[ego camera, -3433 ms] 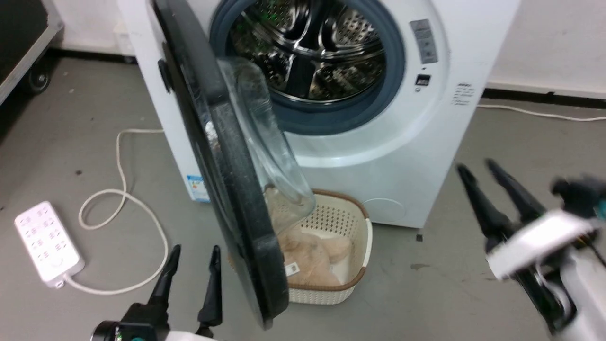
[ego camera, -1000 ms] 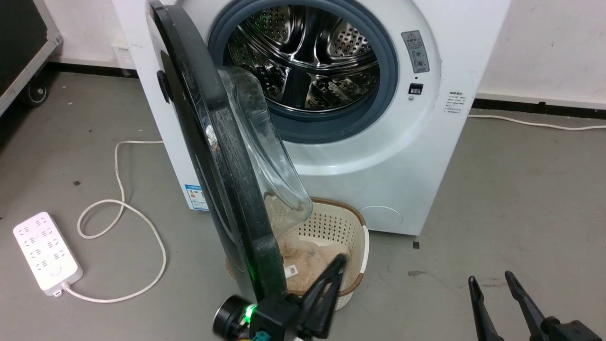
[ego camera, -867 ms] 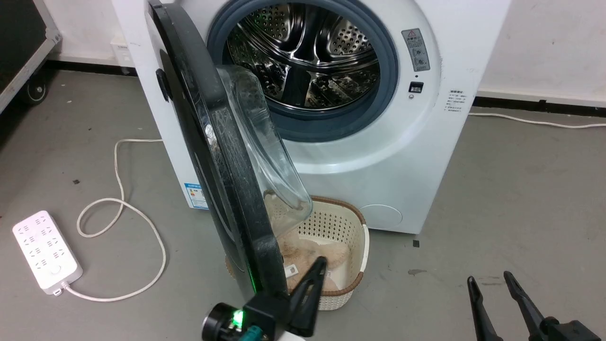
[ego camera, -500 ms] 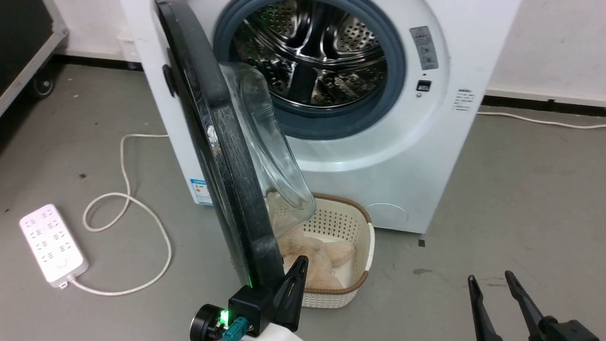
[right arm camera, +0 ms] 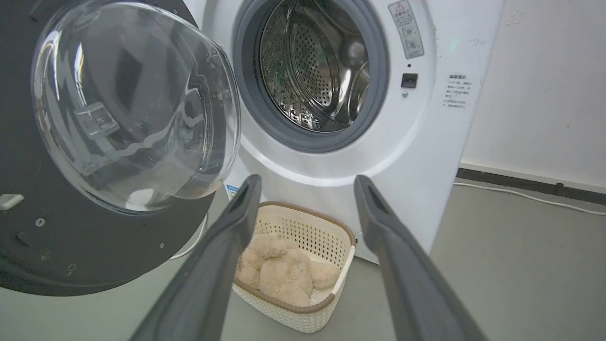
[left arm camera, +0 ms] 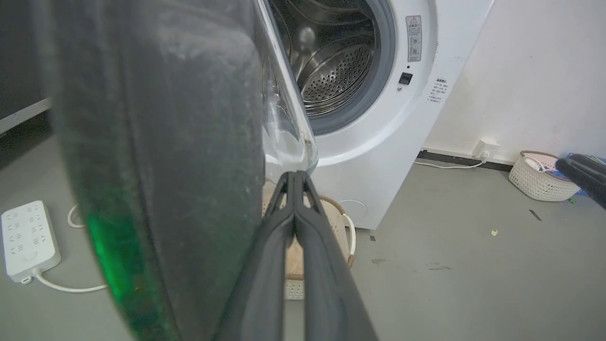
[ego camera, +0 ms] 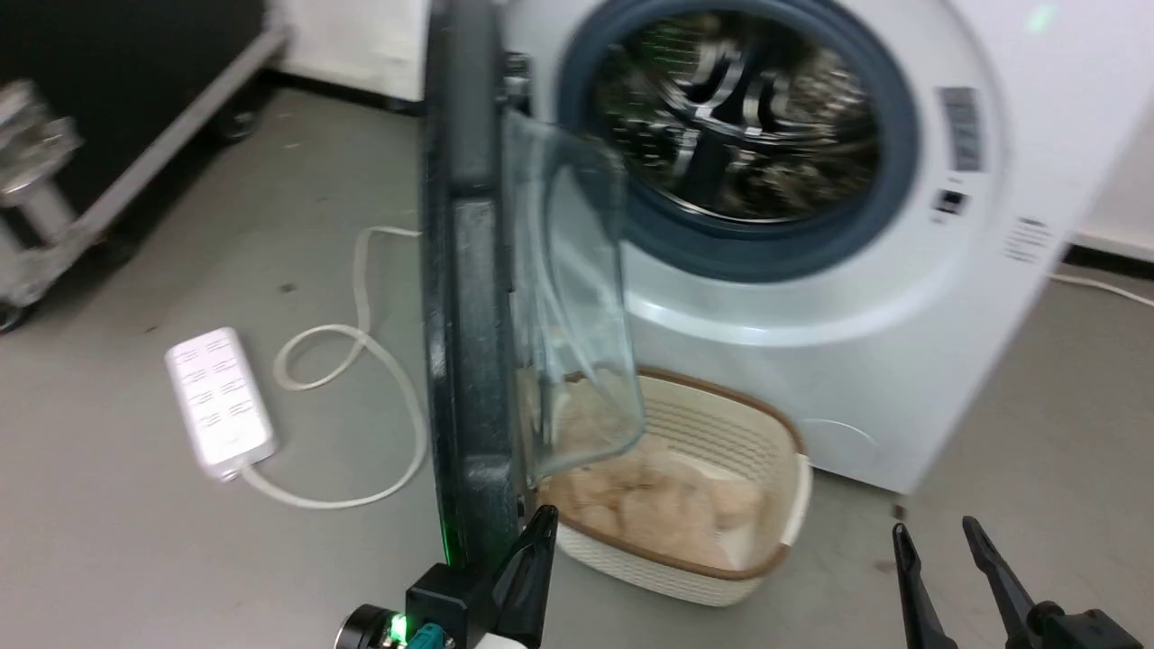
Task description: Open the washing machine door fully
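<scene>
Pressing its fingers together just beside the inner face of the washing machine door (ego camera: 460, 315) (door lies to its left), left end effector (left arm camera: 294, 176) is nearer; right end effector (ego camera: 936, 534) spread, well apart.

Grey floor (ego camera: 135, 559), washing machine (ego camera: 902, 361) on it, cream basket (ego camera: 712, 586) in front; white power strip (ego camera: 219, 404), looped cable (ego camera: 360, 270)

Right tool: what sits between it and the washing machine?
In the right wrist view, a cream perforated basket holding a beige plush toy stands between the right tool and the washing machine.
</scene>
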Robot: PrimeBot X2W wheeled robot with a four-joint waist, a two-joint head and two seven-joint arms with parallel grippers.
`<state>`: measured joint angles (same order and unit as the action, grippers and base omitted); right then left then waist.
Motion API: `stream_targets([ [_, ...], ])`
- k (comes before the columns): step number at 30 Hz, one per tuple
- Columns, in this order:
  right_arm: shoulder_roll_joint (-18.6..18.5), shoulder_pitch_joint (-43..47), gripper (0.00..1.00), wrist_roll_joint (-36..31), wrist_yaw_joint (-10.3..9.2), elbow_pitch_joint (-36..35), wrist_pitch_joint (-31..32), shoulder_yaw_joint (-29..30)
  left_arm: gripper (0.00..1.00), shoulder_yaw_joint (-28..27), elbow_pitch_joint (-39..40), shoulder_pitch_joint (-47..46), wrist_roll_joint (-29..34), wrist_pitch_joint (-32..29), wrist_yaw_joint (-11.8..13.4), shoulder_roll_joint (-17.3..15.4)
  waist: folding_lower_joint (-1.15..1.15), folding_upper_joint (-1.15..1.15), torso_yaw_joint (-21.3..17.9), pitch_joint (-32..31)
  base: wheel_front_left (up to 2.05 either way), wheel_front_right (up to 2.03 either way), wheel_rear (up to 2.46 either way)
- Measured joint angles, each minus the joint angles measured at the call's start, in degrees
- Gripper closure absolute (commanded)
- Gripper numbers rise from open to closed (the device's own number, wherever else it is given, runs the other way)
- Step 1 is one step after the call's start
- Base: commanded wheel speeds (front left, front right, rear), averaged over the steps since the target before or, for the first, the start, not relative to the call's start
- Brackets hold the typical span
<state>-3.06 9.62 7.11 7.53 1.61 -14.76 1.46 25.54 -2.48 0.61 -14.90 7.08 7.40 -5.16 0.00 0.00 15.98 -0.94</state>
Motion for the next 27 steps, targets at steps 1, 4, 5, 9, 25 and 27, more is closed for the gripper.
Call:
stream_targets([
  [1, 0.0, -0.02, 0.0, 0.01, 0.0, 0.07, 0.0, -0.23, 1.0, -0.16, 0.24, 0.18, 0.0, -0.2, 0.11, -0.23, 0.0, 0.0, 1.03, -0.04, 0.0, 0.0, 0.0],
  [4, 0.01, -0.07, 0.0, 0.11, 0.0, 0.16, 0.01, -0.51, 1.0, -0.98, 0.97, 0.33, -0.33, -0.54, 0.64, -0.76, 0.0, 0.0, 4.15, -0.05, 0.0, 0.0, 0.0],
  [5, 0.01, -0.11, 0.0, 0.11, 0.0, 0.15, 0.0, -0.66, 1.0, -1.57, 1.19, 0.32, -0.56, -0.58, 0.85, -1.05, 0.0, 0.0, 5.2, 0.02, 0.0, 0.0, 0.0],
  [9, 0.03, -0.41, 0.0, -0.11, 0.0, 0.18, 0.01, -1.47, 1.0, -4.7, 1.78, -0.04, -1.6, -0.8, 2.01, -2.64, 0.0, 0.0, 8.74, 0.83, 0.0, 0.0, 0.0],
  [25, 0.05, -5.22, 0.0, -5.82, 0.0, -0.34, 0.0, -1.93, 1.0, -22.91, -1.87, -9.42, -10.14, -1.56, 2.63, -13.32, 0.01, 0.0, 9.82, 12.67, 0.0, 0.0, 0.0],
  [27, -0.05, -5.69, 0.0, -6.16, 0.0, -0.53, 0.0, -1.53, 1.0, -25.76, -3.76, -11.12, -12.14, -1.6, 2.41, -14.82, 0.01, 0.0, 9.16, 14.16, 0.0, 0.0, 0.0],
])
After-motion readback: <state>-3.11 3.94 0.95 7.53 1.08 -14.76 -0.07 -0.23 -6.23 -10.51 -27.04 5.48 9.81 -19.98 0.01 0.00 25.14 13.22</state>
